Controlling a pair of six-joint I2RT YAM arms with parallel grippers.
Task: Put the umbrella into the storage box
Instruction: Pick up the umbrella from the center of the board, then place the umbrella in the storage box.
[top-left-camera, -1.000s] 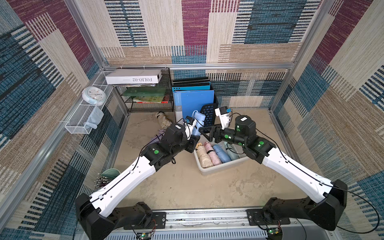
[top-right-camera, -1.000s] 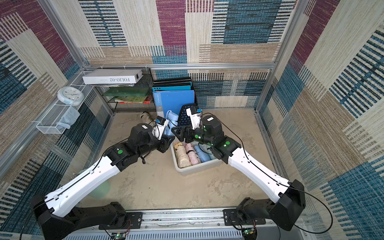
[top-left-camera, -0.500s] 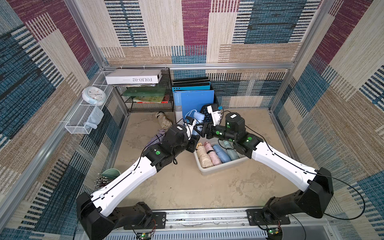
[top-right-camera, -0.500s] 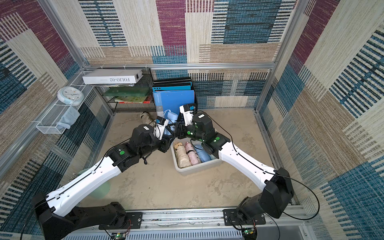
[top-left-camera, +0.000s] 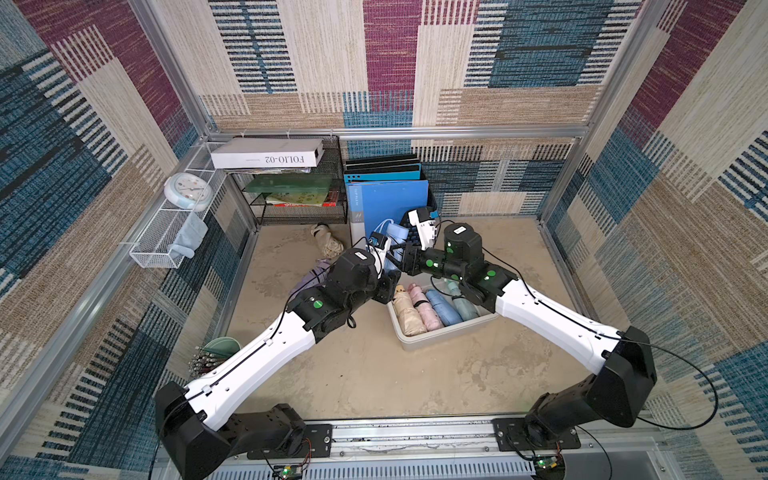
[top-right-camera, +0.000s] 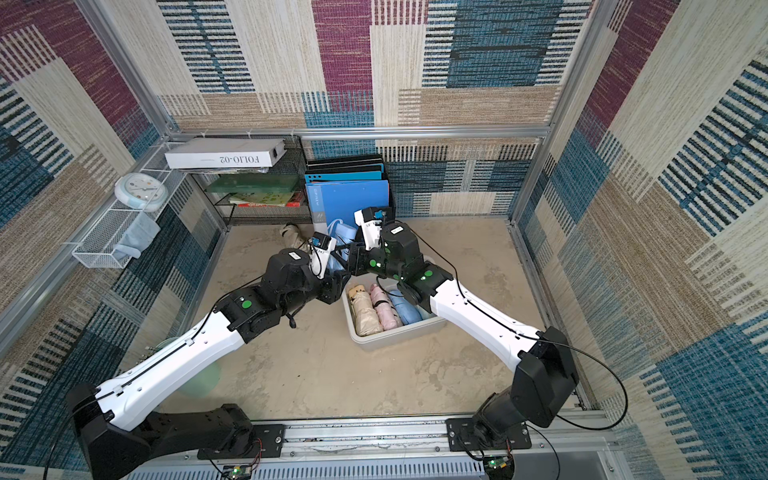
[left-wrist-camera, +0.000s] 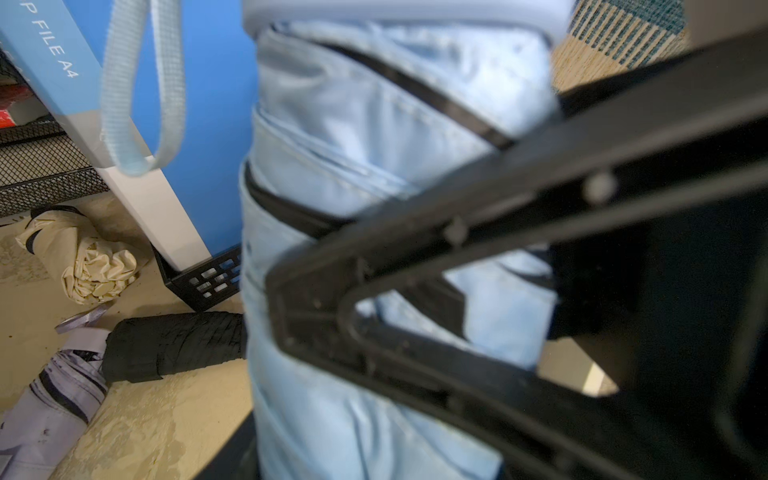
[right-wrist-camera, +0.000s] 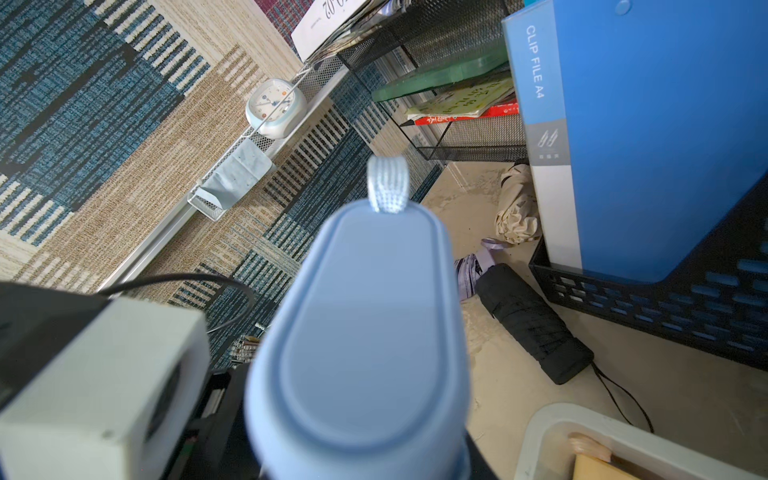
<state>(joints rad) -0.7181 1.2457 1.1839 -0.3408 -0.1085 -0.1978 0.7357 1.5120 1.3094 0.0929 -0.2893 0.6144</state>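
A folded light blue umbrella (top-left-camera: 392, 232) (top-right-camera: 343, 232) stands upright in the air, just beyond the far left corner of the storage box (top-left-camera: 440, 338) (top-right-camera: 395, 338). My left gripper (top-left-camera: 390, 268) is around its lower part. The left wrist view shows the umbrella (left-wrist-camera: 374, 124) between those jaws, but not how tightly they sit. My right gripper (top-left-camera: 401, 257) is closing across the umbrella's middle, and its black fingers (left-wrist-camera: 457, 216) are at the fabric. In the right wrist view the umbrella's end cap (right-wrist-camera: 365, 332) fills the middle. Several folded umbrellas (top-left-camera: 419, 309) lie in the box.
A black umbrella (right-wrist-camera: 536, 324), a lavender one (top-left-camera: 311, 278) and a cream one (top-left-camera: 328, 243) lie on the floor to the left. Behind stand the black file holder with blue folders (top-left-camera: 390, 203), a mesh shelf (top-left-camera: 299, 199) and a white wire basket (top-left-camera: 166, 241).
My right gripper has moved a little to the left and is closing across the umbrella. The left arm and the umbrella have hardly moved.
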